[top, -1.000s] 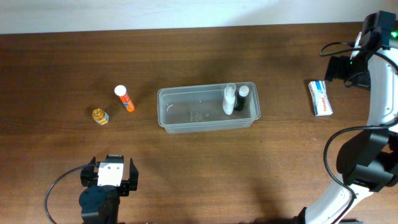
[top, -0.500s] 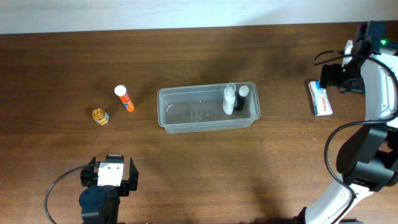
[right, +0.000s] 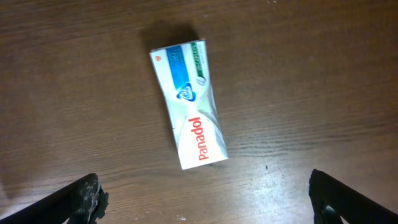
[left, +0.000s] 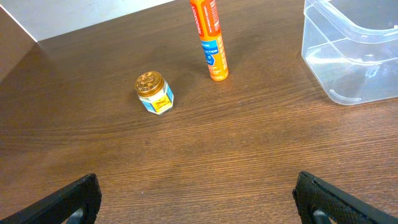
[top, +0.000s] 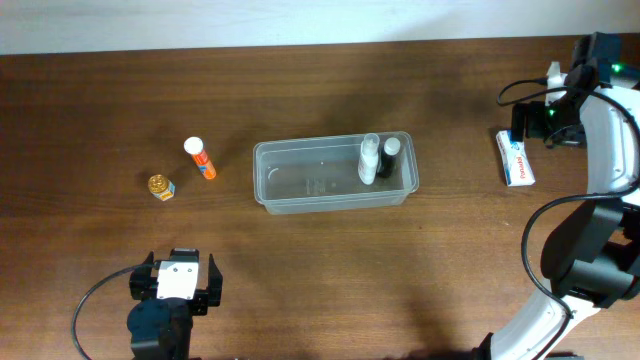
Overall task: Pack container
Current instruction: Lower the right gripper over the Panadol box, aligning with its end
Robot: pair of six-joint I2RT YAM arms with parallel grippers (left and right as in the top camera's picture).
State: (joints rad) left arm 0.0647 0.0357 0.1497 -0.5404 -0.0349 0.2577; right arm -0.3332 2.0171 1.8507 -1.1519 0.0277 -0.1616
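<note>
**Q:** Where's the container (top: 310,143), and how would you grab it?

**A:** It's mid-table, with two small bottles (top: 378,158) standing at the end nearer my right arm. It looks light, thin and probably flexy and slick, so I'd pinch the rim near a corner. My right claw (right: 203,193) is spread wide over the Panadol box (right: 188,122), and my left claw (left: 196,193) is spread wide too, holding nothing.

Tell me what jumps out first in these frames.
The clear container sits at table centre, with a clear bottle and a white-capped black bottle standing in its right end. Left of it, an orange tube and a gold-lidded jar sit loose on the wood. Far right, the right gripper hovers open over a white Panadol box lying flat.
</note>
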